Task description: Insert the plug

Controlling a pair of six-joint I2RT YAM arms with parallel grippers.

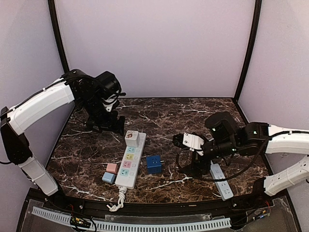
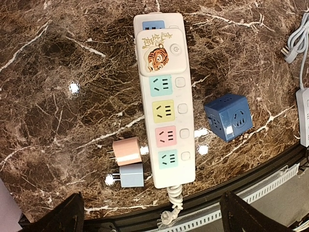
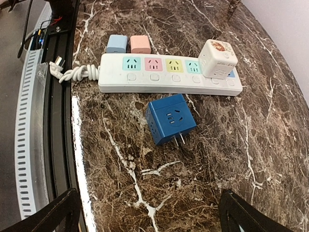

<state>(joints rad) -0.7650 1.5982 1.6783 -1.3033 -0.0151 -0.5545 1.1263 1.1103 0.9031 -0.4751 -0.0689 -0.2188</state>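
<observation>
The dark marbled surface (image 1: 164, 116) carried everything. The left gripper (image 1: 107, 124) hung over the far left corner, its jaws spread wide and empty; the right gripper (image 1: 178, 140) hovered toward the right edge, jaws likewise parted, grasping nothing. A long white power strip (image 1: 128, 169) ran from the middle of the near edge toward the far edge, its coiled cord spilling over the near edge. A second white strip (image 1: 220, 181) lay by the near right corner. The blue cube plug (image 1: 154, 164) rested on the surface just right of the long strip, prongs pointing toward the right edge. A white tiger-printed cube (image 1: 132, 138) sat plugged into the strip's far end. A pink charger (image 1: 112, 167) and a pale blue charger (image 1: 108, 178) lay side by side against the strip's left flank.
</observation>
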